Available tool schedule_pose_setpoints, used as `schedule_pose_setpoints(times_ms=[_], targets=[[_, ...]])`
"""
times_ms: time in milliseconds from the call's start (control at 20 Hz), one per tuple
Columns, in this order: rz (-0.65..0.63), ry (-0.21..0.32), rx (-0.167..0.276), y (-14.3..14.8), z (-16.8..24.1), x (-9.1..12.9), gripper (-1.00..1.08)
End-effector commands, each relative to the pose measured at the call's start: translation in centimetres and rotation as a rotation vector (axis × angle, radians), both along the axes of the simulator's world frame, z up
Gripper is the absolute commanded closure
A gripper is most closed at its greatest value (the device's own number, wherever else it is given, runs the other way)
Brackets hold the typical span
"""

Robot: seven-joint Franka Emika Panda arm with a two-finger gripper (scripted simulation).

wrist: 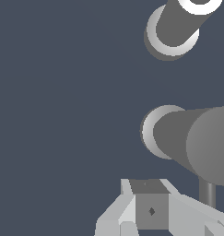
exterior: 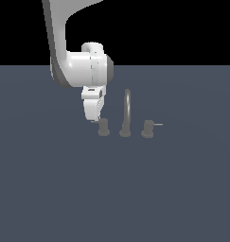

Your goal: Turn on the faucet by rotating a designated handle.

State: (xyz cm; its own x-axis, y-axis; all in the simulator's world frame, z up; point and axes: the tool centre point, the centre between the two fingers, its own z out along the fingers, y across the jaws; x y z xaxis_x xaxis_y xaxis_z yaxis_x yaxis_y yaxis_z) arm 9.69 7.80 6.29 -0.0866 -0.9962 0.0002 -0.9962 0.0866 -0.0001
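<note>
1. The faucet [exterior: 125, 124] sat just above the centre of the exterior view on a flat, matte slate-blue surface [exterior: 114, 189], a small set of dull grey metal parts in a row.
2. Its spout [exterior: 127, 109] was a tall, thin tube, arched at the top, rising from a short round base.
3. The handle [exterior: 103, 127] stood at the exterior view's left of the spout: a stubby dark-grey cylinder with a thin pin reaching leftward, only partly visible past the arm.
4. The twin knob [exterior: 147, 128] stood at the exterior view's right of the spout, its thin pin pointing rightward.
5. The arm [exterior: 74, 56] was smooth, glossy white with grey joints, curving down from the upper left of the frame.
6. The end effector [exterior: 94, 118] hung just beside the handle's left side, its tip near the pin; whether they touched was unclear.
7. In the wrist view, a blocky pale-grey finger [wrist: 150, 209] filled the lower centre, with a large grey cylinder [wrist: 191, 140] near it at the right and another cylinder [wrist: 178, 25] at the upper right.
8. Whether the fingers were apart or together could not be told from either view.
</note>
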Motion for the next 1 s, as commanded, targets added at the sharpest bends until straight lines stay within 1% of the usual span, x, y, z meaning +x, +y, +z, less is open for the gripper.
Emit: schedule_pose_setpoints(times_ms=[0, 300, 350, 400, 950], targets=[[0.001, 0.000, 0.000, 0.5, 0.0, -0.6, 1.08], [0.001, 0.000, 0.000, 1.6, 0.0, -2.4, 1.08], [0.001, 0.000, 0.000, 1.6, 0.0, -2.4, 1.08], [-0.004, -0.008, 0.000, 1.1, 0.0, -1.7, 1.08], [-0.001, -0.003, 0.000, 1.1, 0.0, -5.1, 1.08]])
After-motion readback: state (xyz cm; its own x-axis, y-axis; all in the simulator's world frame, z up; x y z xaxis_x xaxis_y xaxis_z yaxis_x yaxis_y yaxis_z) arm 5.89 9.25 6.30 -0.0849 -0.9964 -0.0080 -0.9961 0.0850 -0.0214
